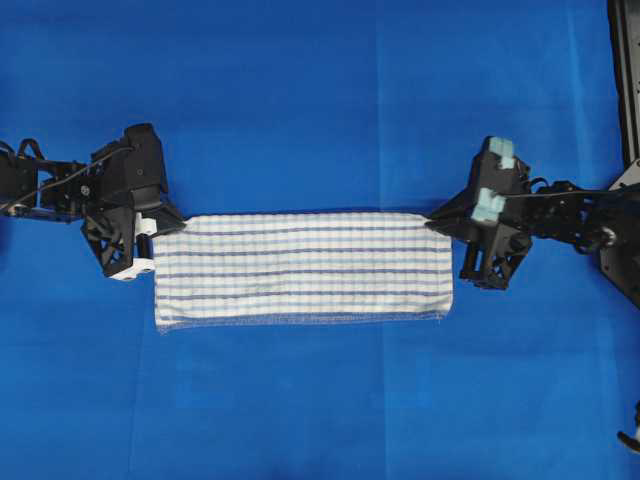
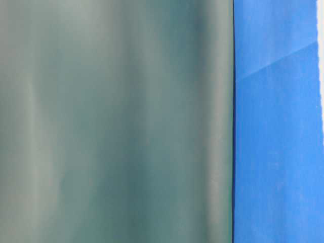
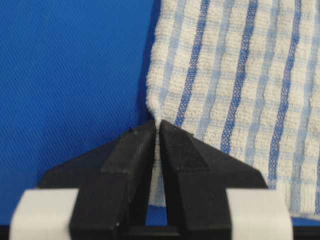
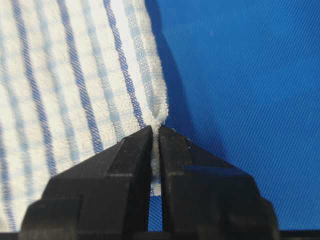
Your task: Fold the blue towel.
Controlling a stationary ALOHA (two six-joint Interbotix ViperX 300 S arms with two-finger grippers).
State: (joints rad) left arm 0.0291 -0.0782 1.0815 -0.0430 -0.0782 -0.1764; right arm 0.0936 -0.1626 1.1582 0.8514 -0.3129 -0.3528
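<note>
The blue towel point(image 1: 303, 268), a white cloth with thin dark and pale blue stripes, lies as a long flat band across the middle of the table. My left gripper point(image 1: 172, 227) is shut on its far left corner; the pinched edge of the blue towel point(image 3: 235, 90) shows between the black fingers point(image 3: 131, 150). My right gripper point(image 1: 432, 222) is shut on the far right corner. There the blue towel point(image 4: 75, 85) bunches into the narrow gap between the fingers point(image 4: 131, 152).
The plain blue table covering point(image 1: 320, 100) spreads all round the towel. A black frame point(image 1: 625, 70) runs down the right edge. The table-level view is filled by a blurred grey-green surface point(image 2: 116, 121) with blue covering point(image 2: 278, 152) to its right.
</note>
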